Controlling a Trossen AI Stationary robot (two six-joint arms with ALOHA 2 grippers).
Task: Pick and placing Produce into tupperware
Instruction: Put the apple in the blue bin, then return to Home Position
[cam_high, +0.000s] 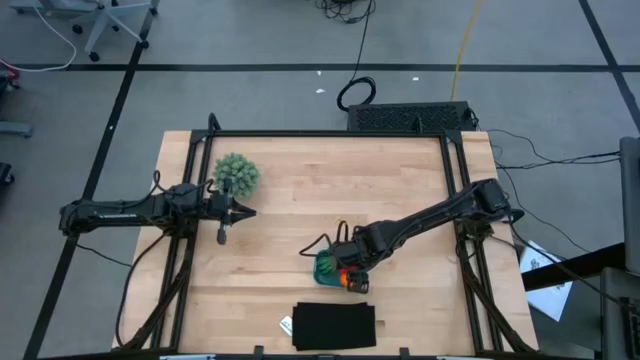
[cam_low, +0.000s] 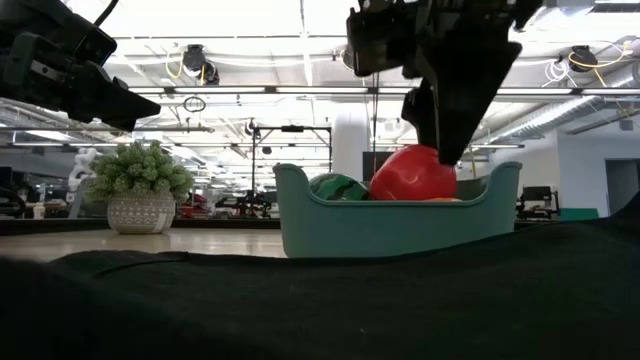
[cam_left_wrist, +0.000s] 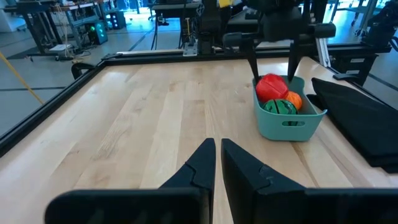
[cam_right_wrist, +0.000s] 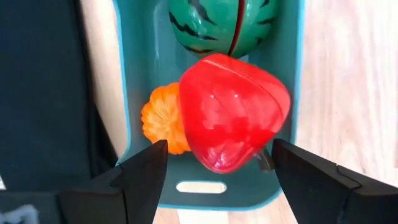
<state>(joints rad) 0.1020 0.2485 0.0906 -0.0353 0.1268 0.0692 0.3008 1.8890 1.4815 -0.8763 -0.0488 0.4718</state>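
- A black mat (cam_high: 335, 326) lies at the table's near edge, flat on the wood, with a small white scrap (cam_high: 286, 325) just beside its left end
- Just behind the mat sits the teal tub (cam_high: 328, 268); in the low view the tub (cam_low: 395, 222) stands upright with its rim level
- All three toy pieces are inside the tub: the red piece (cam_right_wrist: 233, 112) lies on top and rises above the rim, the orange piece (cam_right_wrist: 163, 118) sits beside it against one wall, and the striped green piece (cam_right_wrist: 222, 26) fills the other end
- The right gripper (cam_right_wrist: 214, 163) hangs directly over the tub, its fingers spread wide to either side of the red piece and not pressing on it; in the low view one dark finger (cam_low: 462, 85) points down at the red piece (cam_low: 414, 173)
- The left gripper (cam_left_wrist: 217, 163) hovers over bare wood on the table's left side, well apart from the tub, its fingers nearly together and holding nothing
- A bushy green plant (cam_high: 236, 173) in a pale pot stands near the far left of the table (cam_high: 320, 170), close to the left arm
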